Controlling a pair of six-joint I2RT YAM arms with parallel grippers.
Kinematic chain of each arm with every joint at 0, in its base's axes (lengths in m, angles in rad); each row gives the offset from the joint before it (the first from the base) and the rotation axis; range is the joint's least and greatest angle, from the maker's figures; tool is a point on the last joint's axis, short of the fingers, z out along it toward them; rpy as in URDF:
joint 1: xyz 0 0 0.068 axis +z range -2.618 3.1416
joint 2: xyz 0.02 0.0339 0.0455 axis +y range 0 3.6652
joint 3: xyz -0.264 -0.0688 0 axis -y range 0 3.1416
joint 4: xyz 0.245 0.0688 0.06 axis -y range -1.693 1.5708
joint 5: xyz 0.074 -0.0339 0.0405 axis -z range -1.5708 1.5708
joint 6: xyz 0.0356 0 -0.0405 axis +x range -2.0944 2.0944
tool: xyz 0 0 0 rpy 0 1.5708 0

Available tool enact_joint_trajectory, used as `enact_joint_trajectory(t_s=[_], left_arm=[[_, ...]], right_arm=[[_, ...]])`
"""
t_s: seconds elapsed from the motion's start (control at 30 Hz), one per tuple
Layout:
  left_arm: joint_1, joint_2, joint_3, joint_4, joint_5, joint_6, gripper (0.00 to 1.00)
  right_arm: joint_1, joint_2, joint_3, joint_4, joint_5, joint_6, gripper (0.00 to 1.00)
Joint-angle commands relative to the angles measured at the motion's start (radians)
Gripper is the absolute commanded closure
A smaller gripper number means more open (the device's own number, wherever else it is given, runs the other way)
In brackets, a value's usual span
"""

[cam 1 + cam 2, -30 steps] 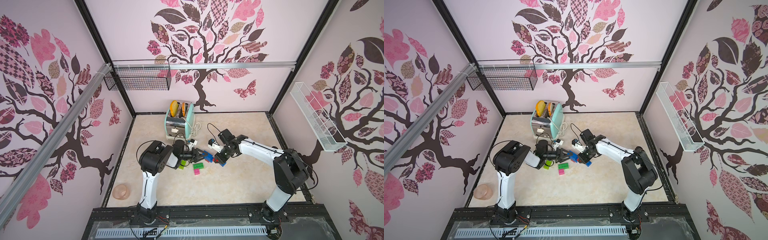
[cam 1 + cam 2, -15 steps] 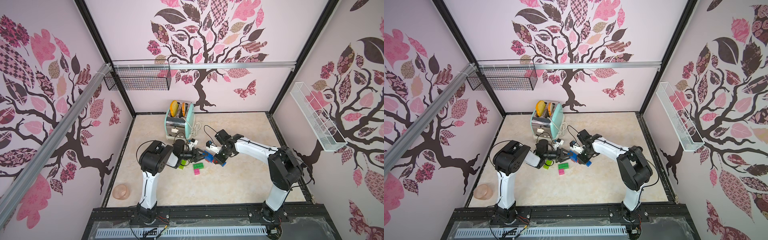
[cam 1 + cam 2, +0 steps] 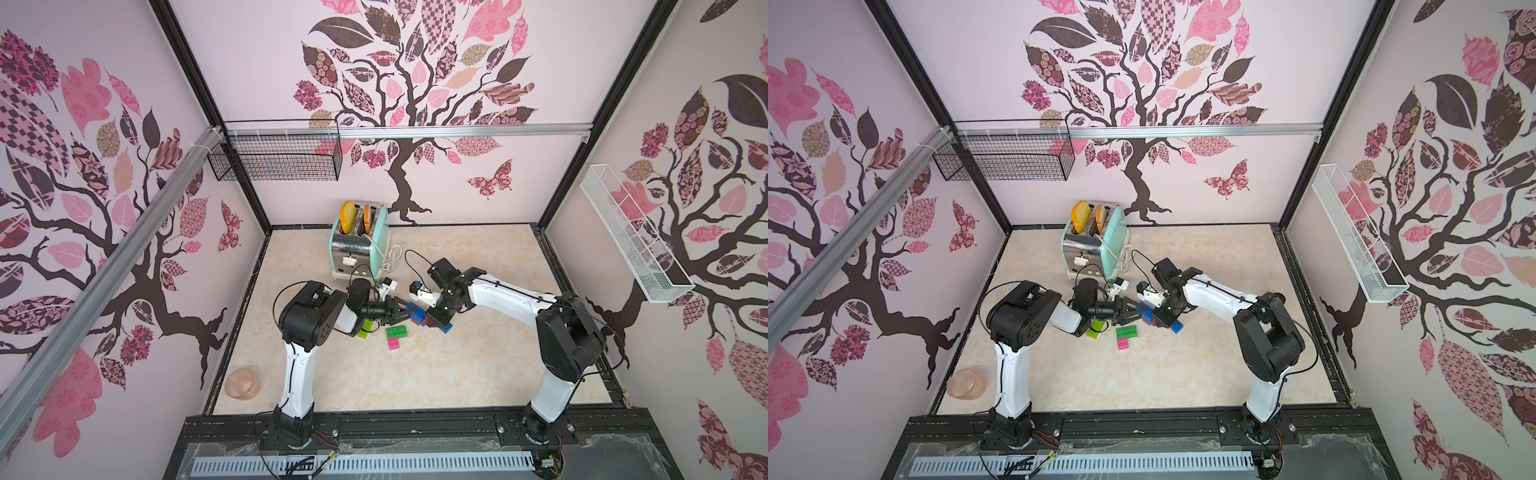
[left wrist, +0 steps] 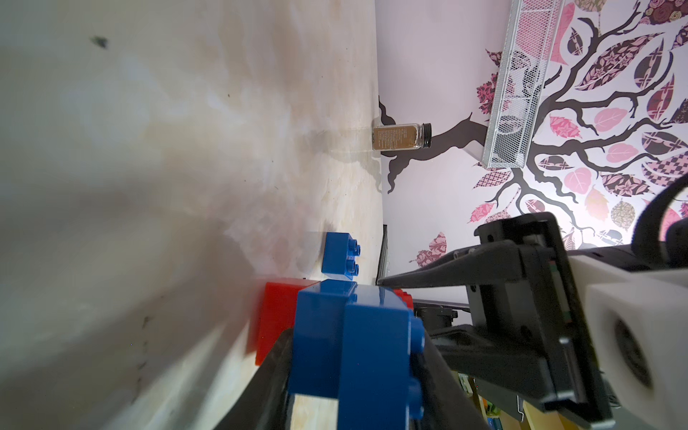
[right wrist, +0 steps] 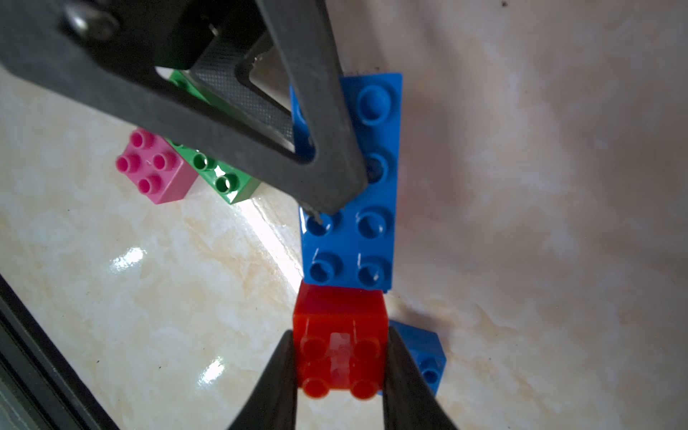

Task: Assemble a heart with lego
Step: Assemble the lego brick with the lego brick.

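Spice jar (image 4: 400,136) label too small to read. Right gripper (image 5: 340,333) is clamped on a glossy red brick (image 5: 338,357), which butts the end of the long blue brick (image 5: 376,231). Left gripper (image 4: 355,335) pinches that one, jaws partly apart. Small blue brick (image 5: 424,357) sits just beside right gripper. Pink brick (image 5: 156,171) touches green brick (image 5: 227,178) on the surface (image 5: 186,298), near left gripper.

At table (image 3: 457,374) back centre, toaster (image 3: 360,245). Mid-table, long brick (image 5: 350,223) in left gripper (image 3: 409,311) meets end-on a small brick (image 5: 338,309) in right gripper (image 3: 434,322). Two touching bricks (image 3: 395,336) lie just in front, another brick (image 3: 365,328) under left arm. The bowl (image 3: 242,383) is in the front-left corner, jar (image 4: 402,136) by right wall.
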Motion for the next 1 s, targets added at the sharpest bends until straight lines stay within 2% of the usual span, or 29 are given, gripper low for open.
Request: enact_joint_trajectory(t_s=[0.0, 0.33, 0.6, 0.97], left_arm=[[-0.007, 0.008, 0.014, -0.005, 0.014, 0.019, 0.61], [-0.008, 0.013, 0.011, -0.001, 0.010, 0.014, 0.62], [-0.007, 0.021, 0.014, 0.003, 0.010, 0.006, 0.62], [-0.008, 0.016, 0.008, -0.001, 0.012, 0.009, 0.62]], right_arm=[[0.015, 0.013, 0.036, 0.011, -0.016, -0.019, 0.74], [0.014, 0.034, 0.001, 0.067, 0.059, -0.001, 0.76], [-0.020, -0.040, -0.039, 0.104, 0.049, 0.004, 0.76], [-0.030, -0.039, -0.044, 0.122, 0.045, -0.005, 0.75]])
